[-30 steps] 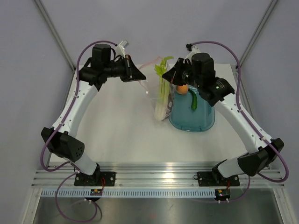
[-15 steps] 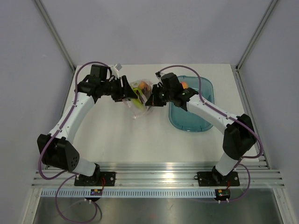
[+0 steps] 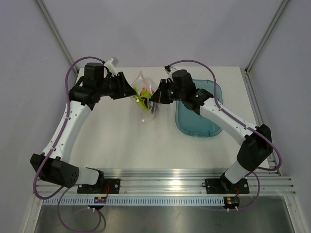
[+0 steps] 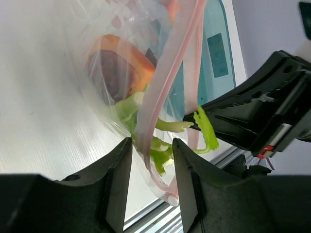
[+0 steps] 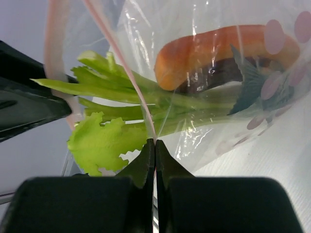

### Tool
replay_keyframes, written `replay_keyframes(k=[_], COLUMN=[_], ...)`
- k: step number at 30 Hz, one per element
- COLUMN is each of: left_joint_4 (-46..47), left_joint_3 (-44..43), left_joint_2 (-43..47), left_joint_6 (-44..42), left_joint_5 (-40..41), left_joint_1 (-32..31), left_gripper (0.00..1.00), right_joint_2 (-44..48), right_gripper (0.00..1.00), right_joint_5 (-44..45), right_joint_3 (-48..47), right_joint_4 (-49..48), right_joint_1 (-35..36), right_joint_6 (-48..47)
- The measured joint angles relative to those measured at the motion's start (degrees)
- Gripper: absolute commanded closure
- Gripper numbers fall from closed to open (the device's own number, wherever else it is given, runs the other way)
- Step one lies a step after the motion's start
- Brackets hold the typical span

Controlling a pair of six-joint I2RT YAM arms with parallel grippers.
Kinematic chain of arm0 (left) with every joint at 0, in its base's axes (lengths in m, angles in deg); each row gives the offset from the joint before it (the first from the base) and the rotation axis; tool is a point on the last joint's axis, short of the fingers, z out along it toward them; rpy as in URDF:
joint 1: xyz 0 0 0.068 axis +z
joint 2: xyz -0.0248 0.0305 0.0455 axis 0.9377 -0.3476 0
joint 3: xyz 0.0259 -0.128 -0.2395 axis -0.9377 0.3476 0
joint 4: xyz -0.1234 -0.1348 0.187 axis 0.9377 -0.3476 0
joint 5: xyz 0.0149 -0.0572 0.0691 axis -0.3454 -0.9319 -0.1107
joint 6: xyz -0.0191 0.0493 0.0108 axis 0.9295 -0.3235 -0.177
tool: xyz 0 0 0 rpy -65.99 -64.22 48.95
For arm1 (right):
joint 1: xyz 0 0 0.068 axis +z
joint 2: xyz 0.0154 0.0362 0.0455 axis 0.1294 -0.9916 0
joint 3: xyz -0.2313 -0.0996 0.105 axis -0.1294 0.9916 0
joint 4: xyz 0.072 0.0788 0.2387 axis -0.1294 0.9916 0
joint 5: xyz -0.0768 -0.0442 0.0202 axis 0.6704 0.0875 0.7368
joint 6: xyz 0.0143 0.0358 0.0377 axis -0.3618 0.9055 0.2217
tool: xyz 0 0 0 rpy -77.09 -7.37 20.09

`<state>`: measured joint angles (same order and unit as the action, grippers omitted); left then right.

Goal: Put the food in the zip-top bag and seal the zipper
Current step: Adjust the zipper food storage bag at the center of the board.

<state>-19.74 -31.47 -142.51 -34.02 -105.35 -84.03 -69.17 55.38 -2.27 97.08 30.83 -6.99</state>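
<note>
The zip-top bag [image 3: 146, 103] hangs between the two pincers over the far middle of the desk [image 3: 121, 143], just left of the teal tray [image 3: 204, 127]; whether its lower corner touches the desk cannot be told. It is clear and crinkly, with pinkish dots printed on one side. Its pinkish-red zipper [image 4: 165, 77] runs along the mouth edge as two strips, which stand apart over much of their length in the left wrist view. The food shows through the plastic: the orange-and-red wedge [image 4: 127, 60] lies deepest with a dark green piece [image 5: 252, 80] against it. The light green stalks [image 5: 116, 94] reach toward the mouth, and their leafy tips poke out past the zipper. The right pincer [image 5: 154, 145] has its fingers pressed together on the zipper, pinching the thin strip at the bag's edge right beside the leafy tips. The left pincer [image 4: 151, 160] faces it from the other side of the bag. Its fingers are spread, and the zipper passes through the gap between them without being squeezed. In the top view both arms reach inward from their bases at the near edge, and the pincers almost meet at the bag. The right arm passes over the tray's left rim.
</note>
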Motion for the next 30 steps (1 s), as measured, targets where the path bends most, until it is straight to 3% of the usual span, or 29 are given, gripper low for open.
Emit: replay_keyframes(k=[10, 13, 14, 16, 19, 20, 21, 24, 25, 30], left_joint_4=[-0.04, -0.13, -0.2, -0.33, -0.83, -1.11, -1.2, -1.27, -1.38, -2.4], left_joint_3=[-2.36, -3.72, -4.39, -6.27, -8.13, -8.61, -8.92, -9.09, -9.09, -9.09], left_joint_2=[-4.63, -5.84, -6.21, -6.95, -7.1, -7.1, -7.1, -7.06, -7.06, -7.04], left_joint_6=[0.31, 0.98, 1.16, 1.42, 1.53, 1.53, 1.53, 1.11, 1.03, 0.33], left_joint_5=[0.87, 1.64, 1.92, 2.73, 3.45, 3.54, 3.58, 3.63, 3.58, 2.95], left_joint_1=[-4.57, -4.81, -4.81, -4.74, -4.76, -4.76, -4.76, -4.76, -4.76, -4.76], left_gripper=[0.71, 0.81, 0.91, 1.0, 1.0, 0.99, 0.83, 0.49, 0.43, 0.4], right_joint_2=[2.38, 3.67, 4.04, 4.76, 5.84, 6.32, 6.84, 8.61, 8.96, 9.33], right_gripper=[1.0, 1.0, 1.0, 1.0, 1.0, 1.0, 1.0, 1.0, 1.0, 1.0], right_joint_5=[-0.02, -0.04, -0.04, -0.07, -0.33, -0.52, -0.68, -1.53, -1.84, -2.71], right_joint_3=[-4.22, -4.22, -4.22, -4.22, -4.22, -4.22, -4.22, -4.2, -4.2, -3.41], right_joint_4=[0.13, 0.48, 0.48, 0.55, 0.9, 0.96, 0.96, 1.29, 1.31, 1.27], right_joint_1=[0.0, 0.0, 0.0, 0.0, 0.0, 0.0, 0.0, 0.0, 0.0, 0.0], right_joint_6=[0.0, 0.09, 0.2, 0.5, 1.2, 1.44, 1.66, 2.21, 2.29, 3.32])
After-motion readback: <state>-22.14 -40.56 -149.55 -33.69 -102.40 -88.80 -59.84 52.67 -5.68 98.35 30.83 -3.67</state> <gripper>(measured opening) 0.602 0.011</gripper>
